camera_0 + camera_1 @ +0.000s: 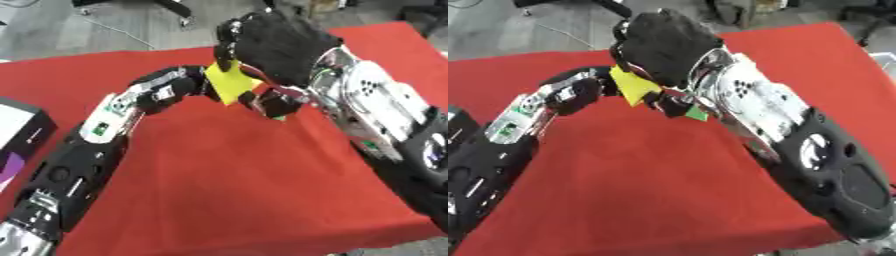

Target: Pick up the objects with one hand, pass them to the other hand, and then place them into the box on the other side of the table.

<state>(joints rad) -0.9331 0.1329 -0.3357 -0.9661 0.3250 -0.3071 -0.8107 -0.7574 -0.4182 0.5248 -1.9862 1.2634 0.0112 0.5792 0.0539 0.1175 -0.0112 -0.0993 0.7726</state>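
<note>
The yellow piece (229, 81) is held up above the red tablecloth (227, 180), flat and angular, at the middle of the table's far half. It sits between your two hands, which meet on it.

Your right hand (278, 46) covers the piece from above and from the right; its fingers curl down over the piece's upper edge and appear closed on it. A small green bit (697, 115) shows just below the piece, under that hand; what it belongs to cannot be made out.

Your left hand (171, 87) touches the piece on its left side. Whether its fingers are gripping or already let go cannot be told: they are hidden behind the piece and the wrist.

Judgement: you are at the pass between the hands, mid-transfer. The next move calls for confirming that one hand alone carries the piece before the other withdraws, then swinging it away from the meeting point toward the receiving box.

A black and white box (19, 127) lies well to the left of the piece, at the table's left edge.
</note>
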